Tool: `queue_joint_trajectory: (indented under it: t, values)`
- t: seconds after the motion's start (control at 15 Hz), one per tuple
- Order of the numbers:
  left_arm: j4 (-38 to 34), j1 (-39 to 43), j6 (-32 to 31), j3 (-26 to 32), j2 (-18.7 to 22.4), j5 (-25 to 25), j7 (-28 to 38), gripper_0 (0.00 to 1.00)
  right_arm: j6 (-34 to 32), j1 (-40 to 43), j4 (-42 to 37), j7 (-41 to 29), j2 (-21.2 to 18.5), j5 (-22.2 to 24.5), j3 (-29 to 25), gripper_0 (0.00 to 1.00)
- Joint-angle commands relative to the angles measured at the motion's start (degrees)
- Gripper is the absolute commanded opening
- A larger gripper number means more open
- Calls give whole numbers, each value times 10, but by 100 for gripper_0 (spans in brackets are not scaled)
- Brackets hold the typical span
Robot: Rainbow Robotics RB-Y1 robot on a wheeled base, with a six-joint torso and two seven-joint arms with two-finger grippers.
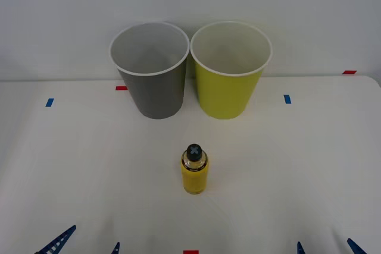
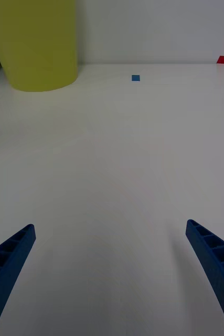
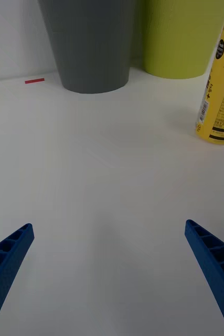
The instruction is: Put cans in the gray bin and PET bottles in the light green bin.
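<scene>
PET bottle [image 1: 194, 172]: small, yellow body, clear neck, black screw cap; upright on the white desk [image 1: 286, 171], at the centre of the front view. Label with barcode visible in the left wrist view [image 3: 220, 100].

Gray bin [image 1: 150, 69]: upright at 11 o'clock from the bottle, well apart from it, at the far edge of the desk against the wall. White rim, whitish inside.

Light green bin [image 1: 229, 69]: upright at 1 o'clock from the bottle, just beside the gray bin, rims nearly touching. White rim, pale inside.

Left tool [image 1: 86, 241]: at 8 o'clock from the bottle, at the near edge, blue ribbed fingers [image 3: 7, 262] spread wide, holding nothing, low over the desk.

Right tool [image 1: 327, 247]: at 4 o'clock from the bottle, at the near edge, fingers [image 2: 214, 262] spread wide, holding nothing.

Blue tape marks [image 1: 287, 99] and red tape marks [image 1: 121, 88] scattered on the desk.
</scene>
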Motion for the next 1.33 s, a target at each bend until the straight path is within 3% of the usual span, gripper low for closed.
queue_joint_trajectory:
  t: [0.07, 1.33]
  values:
    - [0, 0, 0, 0, 0, 0, 0, 100, 0, 0, 0, 0, 0, 0, 0, 100]
    - [0, 0, 0, 0, 0, 0, 0, 100, 0, 0, 0, 0, 0, 0, 0, 100]
